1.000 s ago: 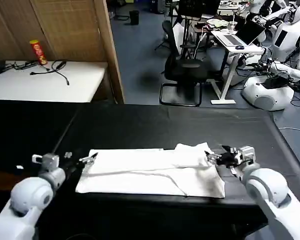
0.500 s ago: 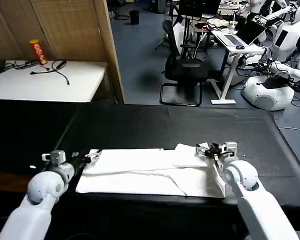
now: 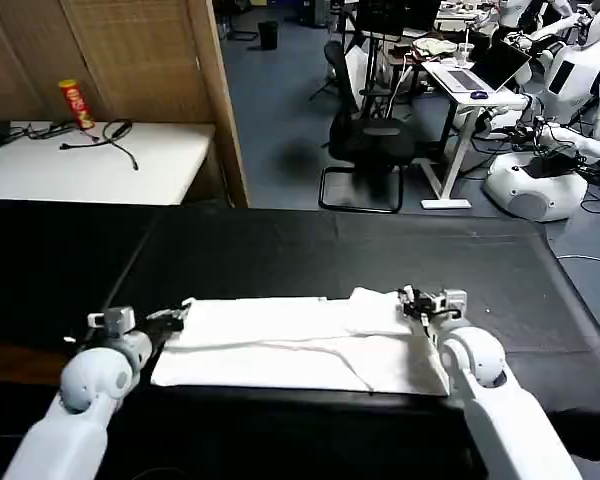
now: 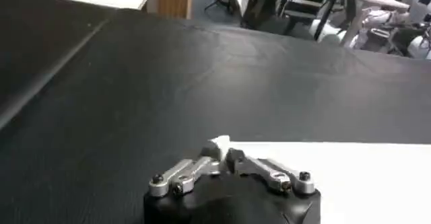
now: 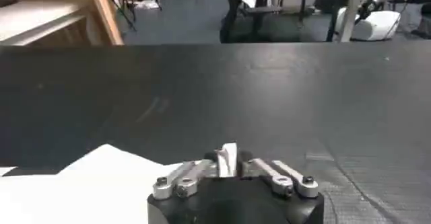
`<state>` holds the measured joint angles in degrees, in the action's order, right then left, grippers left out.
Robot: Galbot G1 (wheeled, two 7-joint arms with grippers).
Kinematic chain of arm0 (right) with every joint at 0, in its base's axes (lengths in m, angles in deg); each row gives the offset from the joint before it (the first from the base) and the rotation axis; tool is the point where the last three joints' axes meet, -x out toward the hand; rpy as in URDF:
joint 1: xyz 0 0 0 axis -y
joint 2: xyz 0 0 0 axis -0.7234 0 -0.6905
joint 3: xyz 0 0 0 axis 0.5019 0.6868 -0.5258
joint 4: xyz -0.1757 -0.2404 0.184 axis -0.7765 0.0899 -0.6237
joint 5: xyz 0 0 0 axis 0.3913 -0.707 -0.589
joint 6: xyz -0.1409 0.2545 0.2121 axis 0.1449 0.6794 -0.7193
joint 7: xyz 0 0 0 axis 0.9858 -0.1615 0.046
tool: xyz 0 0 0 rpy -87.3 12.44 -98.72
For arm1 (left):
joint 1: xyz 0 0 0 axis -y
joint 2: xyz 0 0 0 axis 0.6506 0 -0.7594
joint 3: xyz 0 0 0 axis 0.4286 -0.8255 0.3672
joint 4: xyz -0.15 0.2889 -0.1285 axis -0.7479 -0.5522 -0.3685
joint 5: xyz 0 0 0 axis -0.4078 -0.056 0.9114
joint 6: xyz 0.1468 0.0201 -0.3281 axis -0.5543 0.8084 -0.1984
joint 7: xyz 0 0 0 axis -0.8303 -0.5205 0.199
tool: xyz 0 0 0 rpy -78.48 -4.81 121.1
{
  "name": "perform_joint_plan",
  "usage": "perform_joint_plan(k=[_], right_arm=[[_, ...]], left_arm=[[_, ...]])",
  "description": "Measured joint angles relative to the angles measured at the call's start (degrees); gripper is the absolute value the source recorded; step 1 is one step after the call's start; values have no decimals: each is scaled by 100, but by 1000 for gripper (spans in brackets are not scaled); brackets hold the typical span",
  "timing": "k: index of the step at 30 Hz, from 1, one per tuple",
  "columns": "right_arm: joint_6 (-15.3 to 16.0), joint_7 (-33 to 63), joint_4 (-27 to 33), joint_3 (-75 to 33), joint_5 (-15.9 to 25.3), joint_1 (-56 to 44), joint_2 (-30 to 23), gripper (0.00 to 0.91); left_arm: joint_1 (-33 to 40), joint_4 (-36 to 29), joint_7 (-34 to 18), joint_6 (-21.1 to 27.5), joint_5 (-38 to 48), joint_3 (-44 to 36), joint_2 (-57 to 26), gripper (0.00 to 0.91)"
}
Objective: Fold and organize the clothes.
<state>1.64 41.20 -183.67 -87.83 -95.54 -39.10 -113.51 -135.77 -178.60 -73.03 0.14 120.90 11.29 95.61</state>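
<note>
Across the near part of the black cloth-covered worktop [image 3: 310, 245] lies the white short-sleeved cotton T-shirt [image 3: 300, 345], already folded into a long band running left to right, with a raised lump of cloth toward its far right corner. No printed lettering faces up from where I sit.

My left gripper [image 3: 170, 318] sits at the band's far left corner. From its wrist camera I see the fingers [image 4: 259, 168] drawn together on a small tab of white fabric, so I judge it pinched on the cloth. My right gripper [image 3: 412, 300] is at the far right corner, and its own wrist camera shows the same: fingers [image 5: 202, 168] closed with a sliver of white fabric caught between them.

I read this as a straightening of the band, both far corners gripped and the cloth not raised off the worktop. Next I would pull both corners evenly, slightly away from the near edge, and let go with the band still lying flat, keeping the two sides level so the band doesn't skew.
</note>
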Motion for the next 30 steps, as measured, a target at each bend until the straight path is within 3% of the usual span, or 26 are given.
perform_joint_plan(k=[6, 7, 8, 22, 30], right_arm=[[-79, -90, 186, -76, 125, 96, -151, 39], [-41, -173, 186, -93, 97, 87, -148, 166], [-7, -257, 182, -105, 79, 72, -134, 878], [-5, -626, -782, -493, -252, -482, 501, 878], [2, -655, -1562, -752, -376, -1023, 665, 878]], left_arm=[[289, 221, -5, -108, -280, -136, 161, 0], [348, 271, -5, -115, -294, -150, 183, 507], [412, 321, -1, -115, -296, -157, 205, 878], [345, 176, 169, -354, -759, 13, -46, 878], [-257, -306, 218, -412, -725, 371, 42, 878]])
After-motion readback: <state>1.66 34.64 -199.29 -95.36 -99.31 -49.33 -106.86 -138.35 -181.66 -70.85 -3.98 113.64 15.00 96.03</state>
